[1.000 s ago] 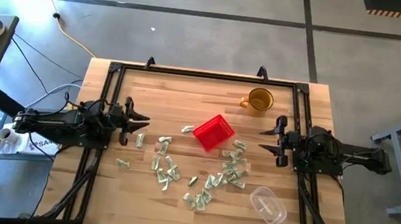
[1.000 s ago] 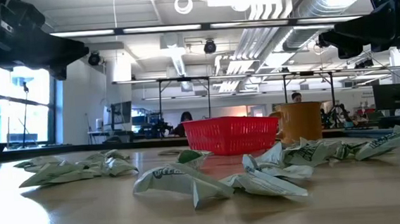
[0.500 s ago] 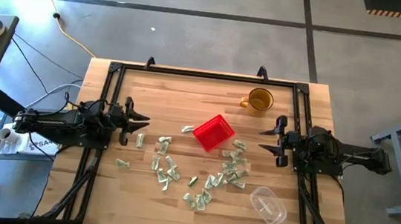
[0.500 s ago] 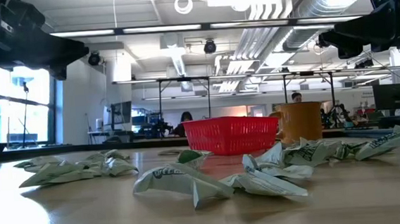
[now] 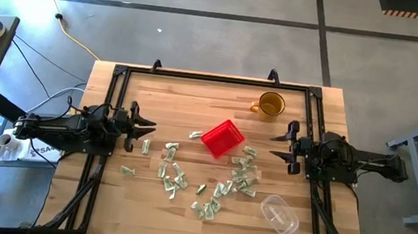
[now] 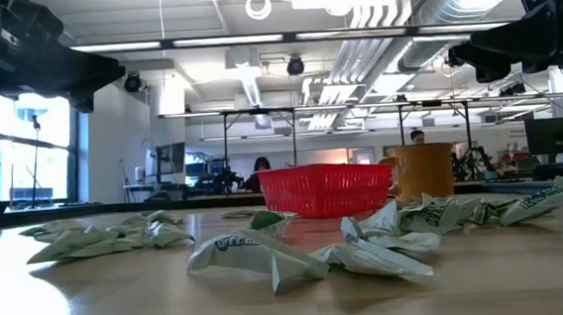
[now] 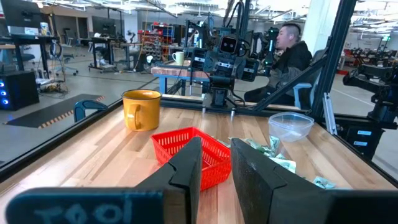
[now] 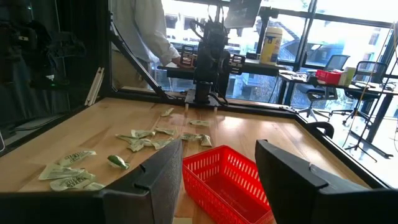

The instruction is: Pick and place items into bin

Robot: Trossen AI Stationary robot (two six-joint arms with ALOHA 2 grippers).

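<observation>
Looking straight down, the red bin sits near the middle of the wooden table, turned at an angle, with the items scattered on the boards beside and in front of it; none can be made out inside it. An amber mug stands toward the far edge and a clear plastic container lies near the right front corner. The left pincer waits at the left side and the right pincer at the right side, both released and facing the bin, each grasping nothing. From table height, the bin stands behind crumpled items, with the mug just beside it. The left wrist view shows the left pincer with a narrow gap between its fingers, the bin beyond it, and a person seated past the table. The right wrist view shows the right pincer half open above the bin, which looks bare inside.
</observation>
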